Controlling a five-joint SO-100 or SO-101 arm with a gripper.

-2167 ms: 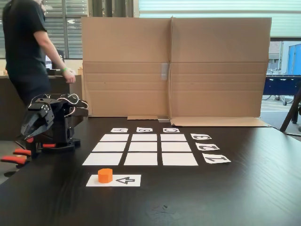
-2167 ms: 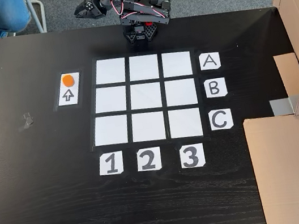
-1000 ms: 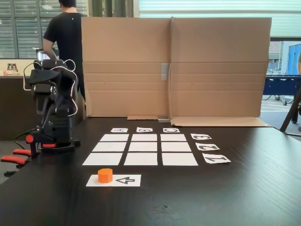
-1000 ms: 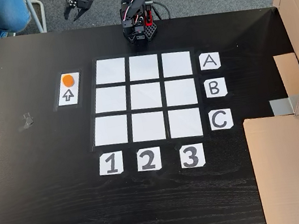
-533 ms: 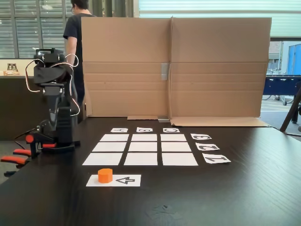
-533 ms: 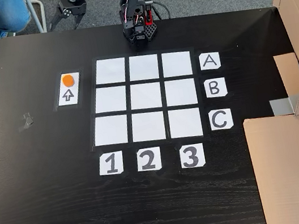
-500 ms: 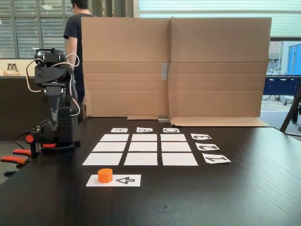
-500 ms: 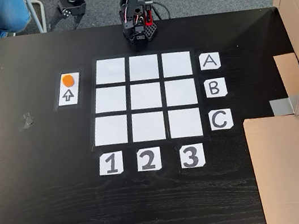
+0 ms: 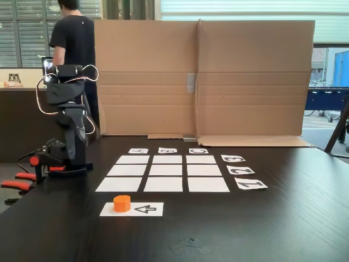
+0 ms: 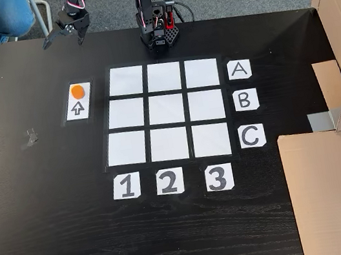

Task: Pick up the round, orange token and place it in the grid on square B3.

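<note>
sitting untouched: orange token (image 10: 76, 91) rests on the blank end of the white arrow strip (image 10: 77, 101), near the worktop (image 10: 55, 219) left edge in the top-down fixed view. in the low fixed view the token (image 9: 122, 203) is on the strip's left end, toward the worktop's near edge, with the black arrow beside it pointing at it.

claw (image 10: 63, 39) hangs over the worktop's far-left corner region in the top-down view, well apart from the token and clear of the strip. fingers look spread, nothing between them, so released. in the low view the arm (image 9: 68, 123) stands upright at the worktop's left edge with white cables looped around it; claw tips can't be made out there.

grid (image 10: 165, 113) is nine white rectangles toward the worktop's far edge, just in front of the arm base (image 10: 159, 38). letter cards a, b, c run down its right side, number cards 1, 2, 3 along its near side. square b3 (image 10: 206, 105), middle row in line with b and column over 3, is bare, as are the other eight squares.

cardboard sheets (image 10: 338, 191) lie along the worktop's right edge; in the low view they stand as a wall behind the grid. a person in a dark shirt (image 9: 73, 41) stands behind the arm.
</note>
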